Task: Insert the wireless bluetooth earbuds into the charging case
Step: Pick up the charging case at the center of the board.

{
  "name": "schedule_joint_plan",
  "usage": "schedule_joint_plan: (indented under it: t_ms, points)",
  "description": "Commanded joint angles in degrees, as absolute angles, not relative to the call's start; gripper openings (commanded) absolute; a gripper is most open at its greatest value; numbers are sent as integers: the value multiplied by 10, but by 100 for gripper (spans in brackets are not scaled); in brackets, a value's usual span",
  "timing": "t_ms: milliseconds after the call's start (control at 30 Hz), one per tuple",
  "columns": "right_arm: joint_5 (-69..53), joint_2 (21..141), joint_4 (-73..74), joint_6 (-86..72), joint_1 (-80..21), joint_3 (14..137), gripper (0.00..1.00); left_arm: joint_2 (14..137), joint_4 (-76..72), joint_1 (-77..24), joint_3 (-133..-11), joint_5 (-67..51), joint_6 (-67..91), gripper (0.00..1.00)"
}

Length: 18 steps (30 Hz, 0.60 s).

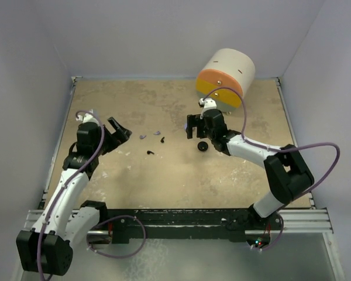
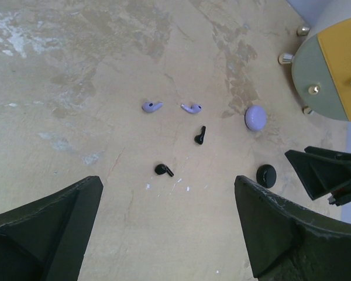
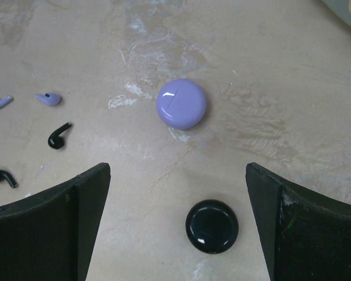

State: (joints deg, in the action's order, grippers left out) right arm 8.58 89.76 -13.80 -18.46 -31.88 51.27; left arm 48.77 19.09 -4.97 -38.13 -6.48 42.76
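Earbuds (image 2: 163,170), two lavender and two black, lie loose on the surface (image 2: 76,70) just ahead of the left tool (image 2: 168,187), whose fingers gape empty. The right tool (image 3: 176,175), likewise spread, frames the black case (image 3: 212,226). Likely featherlight, hard and slick: pinch gently across the bulbous head.

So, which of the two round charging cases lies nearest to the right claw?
The black charging case, just before the open right claw; the lavender charging case lies farther ahead.
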Motion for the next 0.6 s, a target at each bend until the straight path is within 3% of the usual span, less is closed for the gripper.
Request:
schedule_joint_plan:
  t_ms: [0, 400, 567]
  points:
    - [117, 923, -171, -171, -325, 560, 99, 526, 152, -111, -422, 6, 406, 96]
    - [152, 1052, -167, -163, -337, 643, 94, 608, 148, -341, -451, 208, 416, 96]
    - [165, 1084, -156, -158, -338, 661, 94, 580, 59, -381, -406, 178, 441, 96]
